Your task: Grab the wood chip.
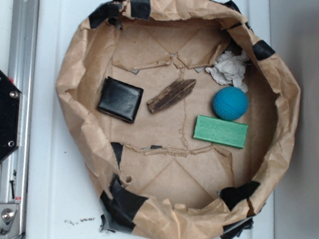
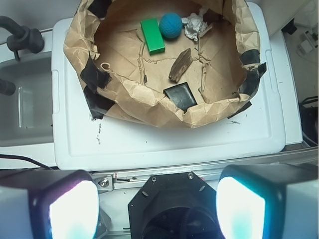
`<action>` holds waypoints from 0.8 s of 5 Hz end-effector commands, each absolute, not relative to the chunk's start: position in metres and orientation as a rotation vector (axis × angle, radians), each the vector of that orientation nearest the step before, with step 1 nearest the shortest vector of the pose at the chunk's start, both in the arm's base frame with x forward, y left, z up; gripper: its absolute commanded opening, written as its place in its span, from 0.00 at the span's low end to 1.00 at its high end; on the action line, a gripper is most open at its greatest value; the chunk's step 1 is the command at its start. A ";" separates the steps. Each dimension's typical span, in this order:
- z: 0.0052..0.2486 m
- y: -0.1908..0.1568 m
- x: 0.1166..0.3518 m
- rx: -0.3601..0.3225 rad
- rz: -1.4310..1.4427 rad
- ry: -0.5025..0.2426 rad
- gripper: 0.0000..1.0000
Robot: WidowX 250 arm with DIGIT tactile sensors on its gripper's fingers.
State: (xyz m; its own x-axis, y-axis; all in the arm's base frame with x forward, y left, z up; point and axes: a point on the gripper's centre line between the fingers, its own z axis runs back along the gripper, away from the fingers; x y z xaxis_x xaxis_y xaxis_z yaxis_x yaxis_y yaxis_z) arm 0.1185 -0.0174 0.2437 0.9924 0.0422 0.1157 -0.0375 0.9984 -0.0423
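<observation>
White lid (image 1: 57, 189) under brown paper basin (image 1: 287, 109) with black tape | claw (image 2: 157, 206) outside basin, pads wide apart, holding nothing | black square pad (image 1: 120, 99) left | green block (image 1: 221, 131) right | wood chip (image 1: 171, 95) mid-floor between pad and blue ball (image 1: 230, 103) | crumpled white scrap (image 1: 229, 68) by ball

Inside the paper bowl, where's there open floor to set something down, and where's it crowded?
The widest bare floor of the paper bowl lies between the green block and the taped rim opposite the crumpled paper wad. It is crowded where the wad, blue ball and block cluster; the wood chip lies near the black wallet.
</observation>
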 end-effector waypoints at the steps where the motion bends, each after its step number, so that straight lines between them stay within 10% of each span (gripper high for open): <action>1: 0.244 -0.017 0.118 -0.040 0.040 -0.117 1.00; 2: 0.194 0.026 0.168 -0.004 0.269 -0.371 1.00; 4: 0.126 0.022 0.258 -0.142 0.359 -0.374 1.00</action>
